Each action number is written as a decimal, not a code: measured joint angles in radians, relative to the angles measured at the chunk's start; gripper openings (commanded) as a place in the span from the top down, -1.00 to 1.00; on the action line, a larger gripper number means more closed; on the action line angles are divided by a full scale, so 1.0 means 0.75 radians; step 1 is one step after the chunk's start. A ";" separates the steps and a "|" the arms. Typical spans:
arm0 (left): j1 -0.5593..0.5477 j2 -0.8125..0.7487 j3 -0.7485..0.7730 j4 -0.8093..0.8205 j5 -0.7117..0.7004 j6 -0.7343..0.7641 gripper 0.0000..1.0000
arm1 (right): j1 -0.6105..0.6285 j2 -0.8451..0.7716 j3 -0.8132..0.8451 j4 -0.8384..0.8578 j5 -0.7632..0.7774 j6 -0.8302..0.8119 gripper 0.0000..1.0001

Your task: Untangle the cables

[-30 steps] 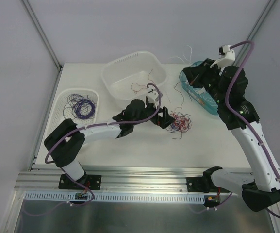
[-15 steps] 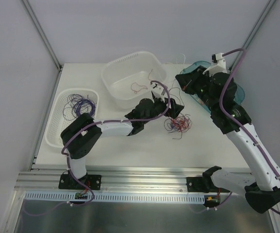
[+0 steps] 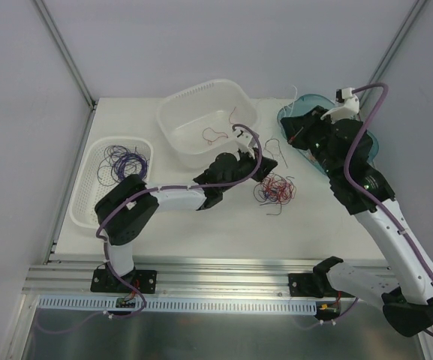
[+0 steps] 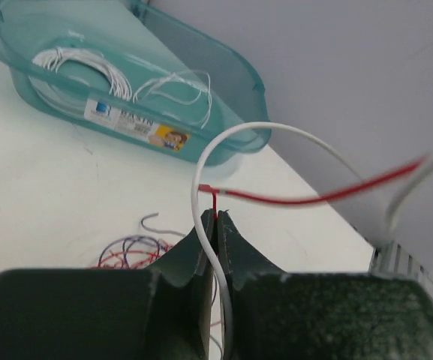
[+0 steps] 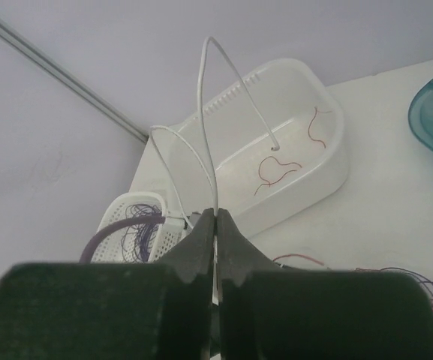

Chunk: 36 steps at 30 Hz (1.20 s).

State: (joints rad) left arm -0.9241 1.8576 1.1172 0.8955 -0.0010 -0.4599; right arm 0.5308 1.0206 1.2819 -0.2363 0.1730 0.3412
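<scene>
Left end effector (image 4: 214, 219) pinches red cable (image 4: 291, 199).

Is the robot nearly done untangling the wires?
Not yet. Done: purple wires sit in the basket, red wires in the white tub, white wires in the blue bin. In hand: the left jaws are shut on a red wire; the right jaws are shut on a white wire. Left: a red and purple tangle on the table.
</scene>
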 measured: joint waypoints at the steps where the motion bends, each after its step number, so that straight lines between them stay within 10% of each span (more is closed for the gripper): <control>1: 0.000 -0.007 -0.024 -0.012 0.019 0.001 1.00 | -0.003 -0.004 0.006 -0.007 0.014 -0.019 0.99; 23: 0.034 -0.410 -0.432 -0.845 0.133 0.142 1.00 | -0.457 0.097 0.279 -0.072 0.086 -0.354 0.99; 36: 0.433 -0.527 -0.509 -1.076 0.239 -0.073 1.00 | -0.756 0.207 0.387 -0.243 -0.103 -0.360 0.99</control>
State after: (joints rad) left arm -0.5995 1.4624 0.7353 0.0883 0.1783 -0.5144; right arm -0.0364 1.1759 1.5719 -0.4187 0.0956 0.0715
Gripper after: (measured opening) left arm 0.019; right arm 0.016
